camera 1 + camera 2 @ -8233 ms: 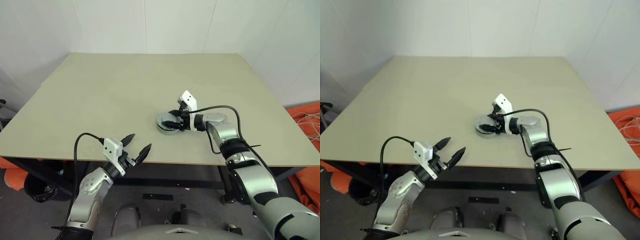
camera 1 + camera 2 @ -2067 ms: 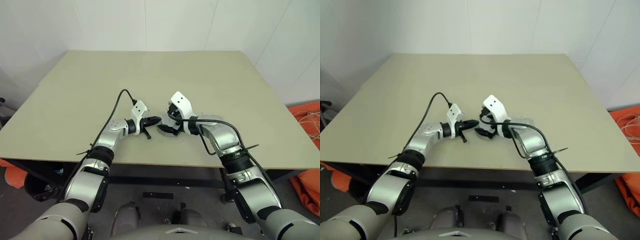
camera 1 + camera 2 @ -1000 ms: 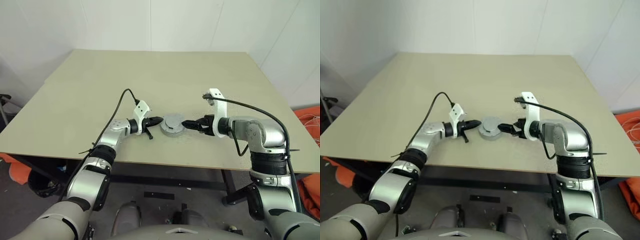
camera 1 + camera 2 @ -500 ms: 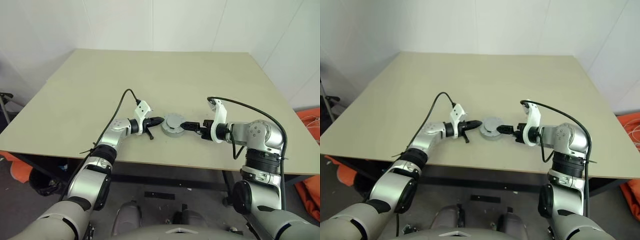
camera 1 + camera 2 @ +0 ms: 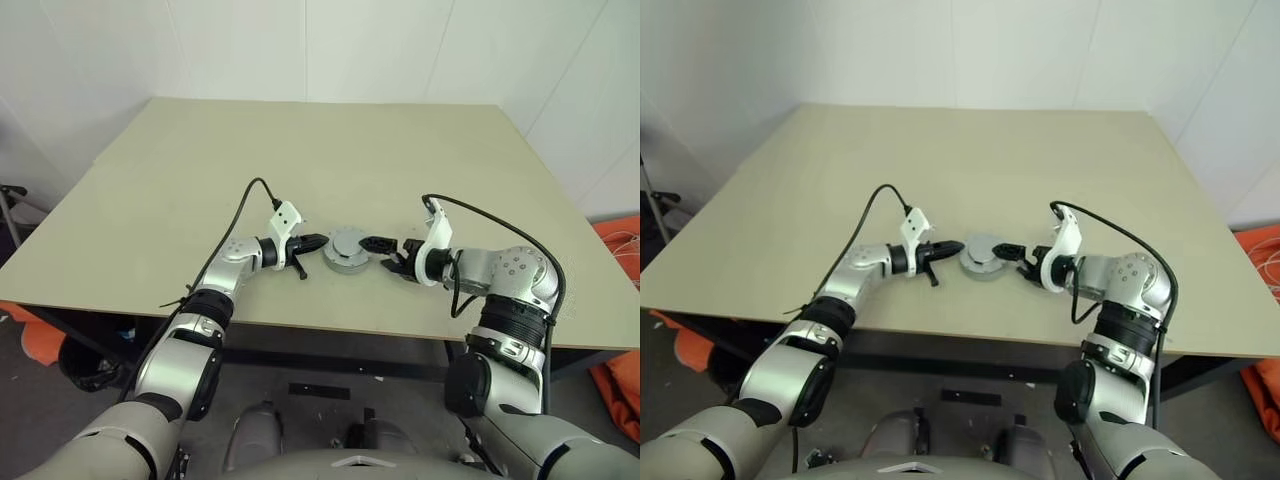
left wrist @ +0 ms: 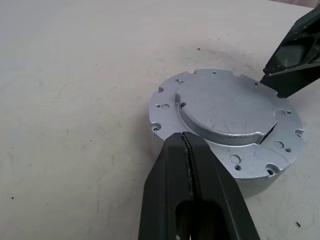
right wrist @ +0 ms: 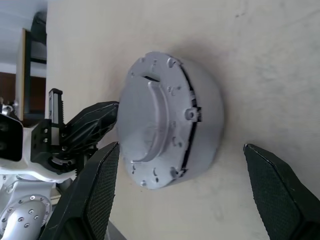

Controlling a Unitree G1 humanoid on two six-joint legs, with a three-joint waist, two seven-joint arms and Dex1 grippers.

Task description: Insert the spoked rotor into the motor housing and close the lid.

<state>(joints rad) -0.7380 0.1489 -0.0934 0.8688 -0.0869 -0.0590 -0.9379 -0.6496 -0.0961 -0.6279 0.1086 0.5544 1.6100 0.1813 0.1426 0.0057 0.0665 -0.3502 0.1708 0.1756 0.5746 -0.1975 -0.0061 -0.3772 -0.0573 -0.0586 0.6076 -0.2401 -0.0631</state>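
You see the motor housing [image 5: 346,258] near the counter's [image 5: 200,180] front edge with the lid [image 6: 227,110] seated flat on top; your left gripper [image 5: 316,241] sits just beside its rim, jaws pressed shut on nothing; your right gripper [image 5: 384,253] faces it from the opposite side, jaws spread wide, empty.

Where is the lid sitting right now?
In the left eye view the lid lies atop the motor housing near the table's front edge, between the left gripper and right gripper.
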